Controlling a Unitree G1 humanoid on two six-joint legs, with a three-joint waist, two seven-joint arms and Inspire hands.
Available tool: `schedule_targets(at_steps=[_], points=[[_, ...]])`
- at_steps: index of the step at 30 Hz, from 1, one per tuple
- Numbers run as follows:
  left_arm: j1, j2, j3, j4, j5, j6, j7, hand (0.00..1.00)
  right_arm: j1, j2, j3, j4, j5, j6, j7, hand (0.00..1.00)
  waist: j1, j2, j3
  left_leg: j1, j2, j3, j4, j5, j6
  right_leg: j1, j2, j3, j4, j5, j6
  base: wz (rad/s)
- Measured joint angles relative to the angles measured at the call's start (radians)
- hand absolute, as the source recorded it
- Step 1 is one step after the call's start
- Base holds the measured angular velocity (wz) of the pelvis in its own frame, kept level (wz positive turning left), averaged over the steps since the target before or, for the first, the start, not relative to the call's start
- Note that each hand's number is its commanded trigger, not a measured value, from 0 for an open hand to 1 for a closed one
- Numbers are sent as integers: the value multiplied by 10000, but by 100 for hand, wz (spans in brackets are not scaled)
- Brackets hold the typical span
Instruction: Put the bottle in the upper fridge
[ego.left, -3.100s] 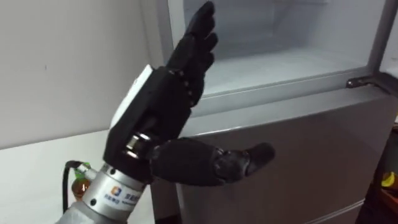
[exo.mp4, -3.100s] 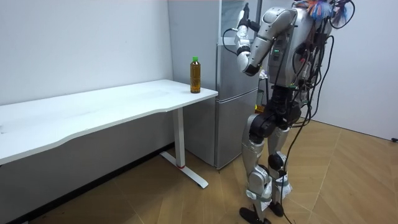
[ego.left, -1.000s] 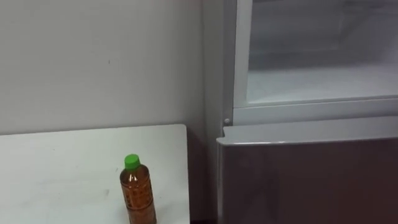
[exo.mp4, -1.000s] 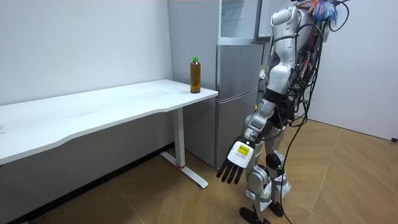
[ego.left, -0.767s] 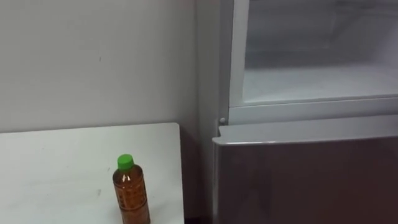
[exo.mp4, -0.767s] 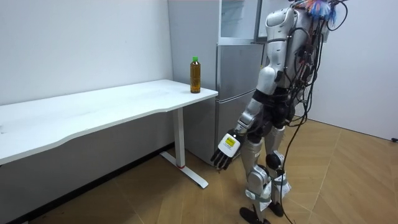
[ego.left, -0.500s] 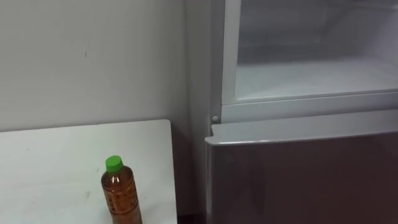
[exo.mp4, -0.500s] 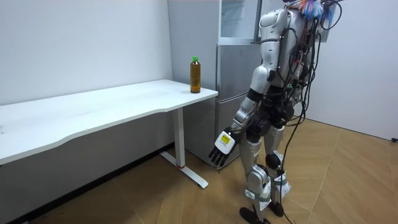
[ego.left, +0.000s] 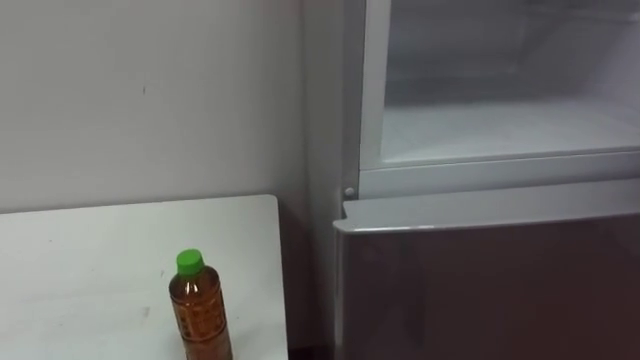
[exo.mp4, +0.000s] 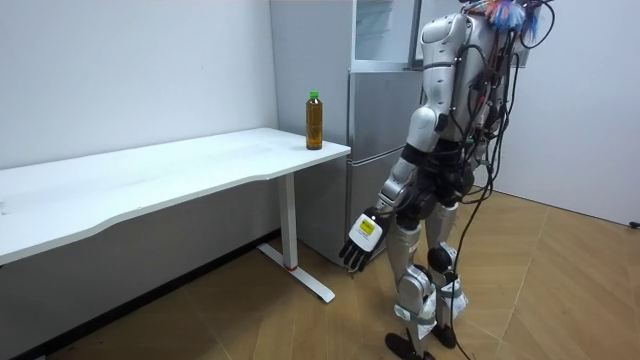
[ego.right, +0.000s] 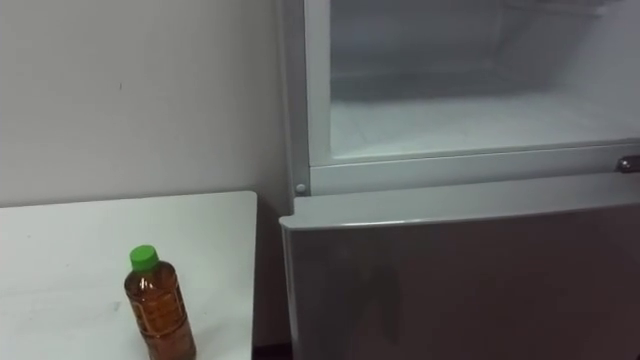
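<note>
A bottle (ego.left: 200, 312) of brown drink with a green cap stands upright near the right end of the white table (ego.left: 80, 265), close to its edge beside the fridge. In the room view the bottle (exo.mp4: 314, 120) is on the table corner nearest the fridge (exo.mp4: 378, 170). The fridge's upper compartment (ego.left: 500, 125) is open, with a bare white shelf inside. I stand in front of the fridge. My left hand (exo.mp4: 360, 240) hangs low beside my leg with straight fingers and holds nothing, well below and apart from the bottle.
The grey lower fridge door (ego.left: 490, 290) is closed under the open compartment. A narrow gap separates the table's end from the fridge side. A white wall (ego.left: 150, 100) runs behind the table. Wooden floor (exo.mp4: 250, 320) lies open around me.
My left arm has dropped from the open upper fridge down to my side, and now hangs still. The eye views shifted slightly. The bottle has not moved.
</note>
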Motion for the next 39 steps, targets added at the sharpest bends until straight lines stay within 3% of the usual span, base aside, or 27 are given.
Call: schedule_targets(at_steps=[8,16,21,27,29,33,39], points=[[-13,0,6,6,3,-1,-6,0,-20,-3,-12,-8,-12,-6,30,0,6,-45,-56,7,-7,2,5,1,0,-4,-3,-7,-7,0,0,0],[-46,-9,55,106,-13,-102,-94,0,-31,-1,-14,-424,-605,6,235,0,52,-43,-48,29,4,49,20,1,1,-23,2,43,27,1,-1,-2],[-93,-2,151,232,0,-251,-270,0,-12,0,3,-2638,-2021,5,227,0,79,-31,-35,20,42,216,12,0,0,-175,21,220,172,1,-19,-12],[-89,59,200,202,-1,-392,-460,0,9,0,344,-4948,-2047,-155,488,0,83,-124,-11,0,54,213,13,-1,0,-200,32,235,176,12,-31,-1],[-96,91,197,201,2,-393,-498,0,105,0,434,-5586,-2036,-121,672,0,88,-181,-43,-13,48,224,14,-1,0,-199,27,236,172,12,-31,0],[-105,238,153,193,4,-387,-695,0,350,-29,860,-7423,-1776,-111,902,0,74,-148,-22,-29,49,215,16,0,-1,-195,27,239,179,15,-29,0],[-71,275,174,200,3,-394,-695,0,333,-52,1116,-8578,-1519,-23,1422,0,246,-177,1,-7,49,251,-13,-4,1,-138,40,268,200,15,-29,0]])
